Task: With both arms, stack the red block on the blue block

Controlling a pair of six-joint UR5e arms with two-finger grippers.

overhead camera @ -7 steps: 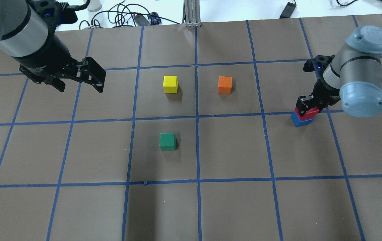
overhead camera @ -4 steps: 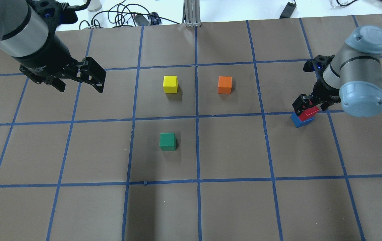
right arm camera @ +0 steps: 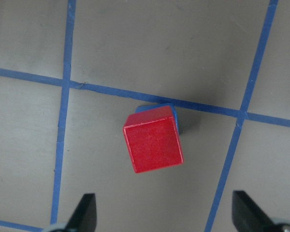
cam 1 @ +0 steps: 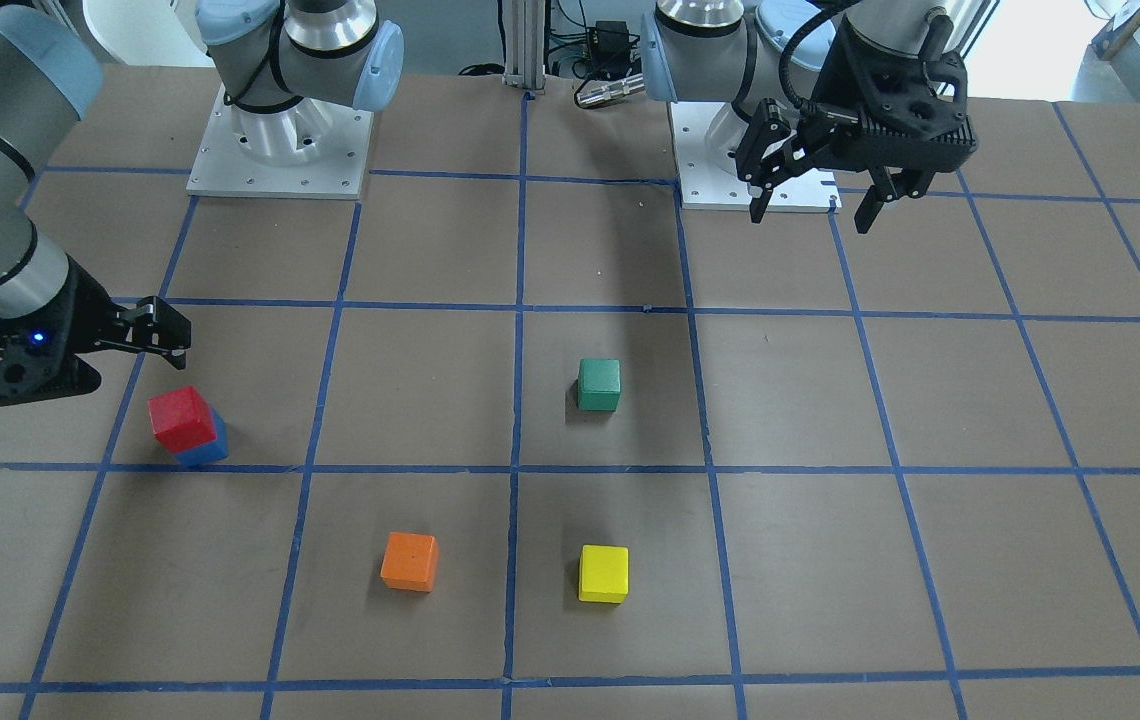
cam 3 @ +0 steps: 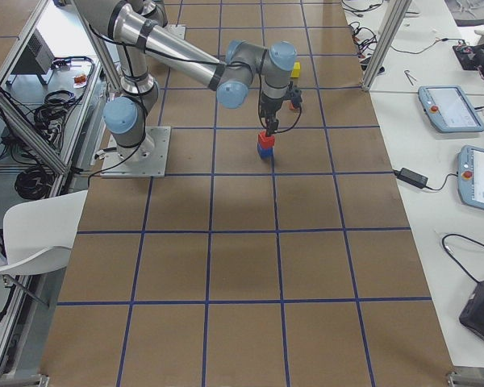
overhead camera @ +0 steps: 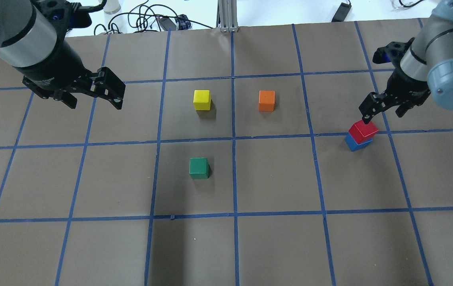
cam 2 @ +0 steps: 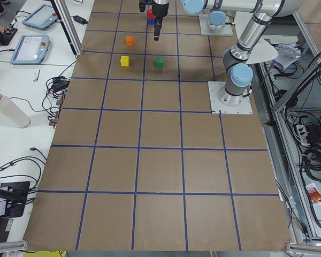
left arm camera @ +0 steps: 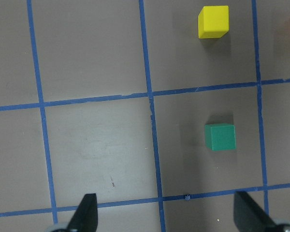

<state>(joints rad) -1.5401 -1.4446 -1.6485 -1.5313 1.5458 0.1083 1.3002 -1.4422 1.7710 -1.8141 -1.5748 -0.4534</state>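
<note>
The red block sits on the blue block at the table's right side, turned a little askew on it. The stack also shows in the front view, red block over blue block, and in the right wrist view, where the red block hides all but a sliver of the blue block. My right gripper hangs open and empty just above the stack, apart from it. My left gripper is open and empty above the table's far left.
A green cube, a yellow cube and an orange cube stand near the table's middle. Cables and a metal post lie at the far edge.
My right gripper has let go of the red block and risen away from it. The red block stays on the blue block. The left arm has not moved.
</note>
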